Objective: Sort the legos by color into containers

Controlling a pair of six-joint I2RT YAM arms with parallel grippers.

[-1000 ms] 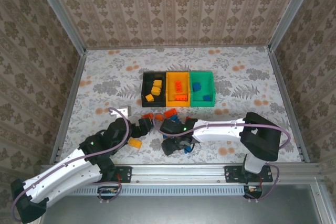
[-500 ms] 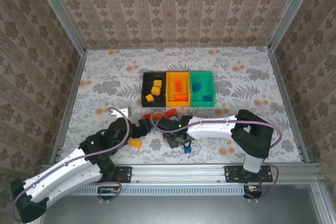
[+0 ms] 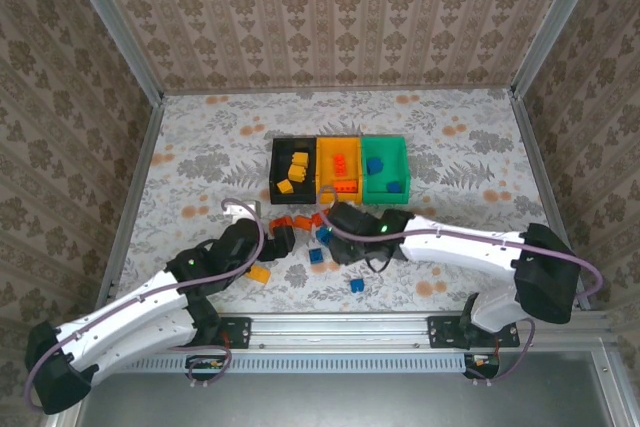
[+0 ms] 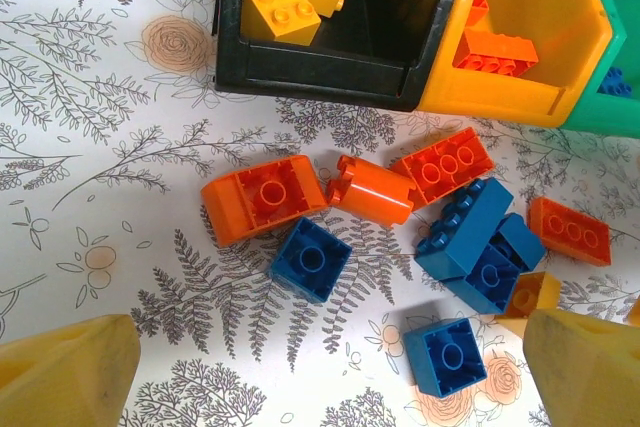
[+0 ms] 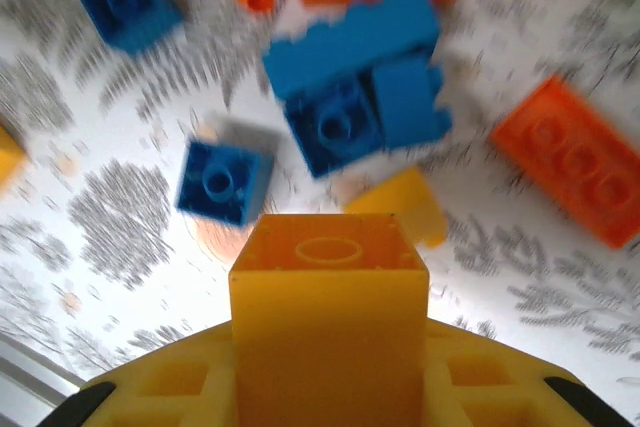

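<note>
My right gripper [image 5: 328, 387] is shut on a yellow lego [image 5: 328, 297], held above the loose pile. In the top view the right gripper [image 3: 345, 219] hangs just in front of the orange-yellow container [image 3: 340, 150]. My left gripper [image 4: 330, 387] is open over the table, with a blue lego [image 4: 311, 259] and another blue lego [image 4: 446, 355] just ahead of its fingertips. From above, the left gripper [image 3: 283, 240] sits left of the pile. The black container [image 4: 320, 72] holds yellow legos [image 4: 283, 10]. The green container [image 3: 385, 147] holds blue ones.
Loose legos lie in front of the containers: an orange arch [image 4: 262, 197], an orange cylinder [image 4: 372, 190], red-orange bricks [image 4: 442, 165], stacked blue bricks [image 4: 475, 237]. A yellow lego [image 3: 259, 273] and a blue lego [image 3: 356, 286] lie nearer the front rail [image 3: 340, 327].
My right gripper closed on the yellow lego near the front and carried it up toward the containers. My left gripper edged slightly forward and stayed open.
</note>
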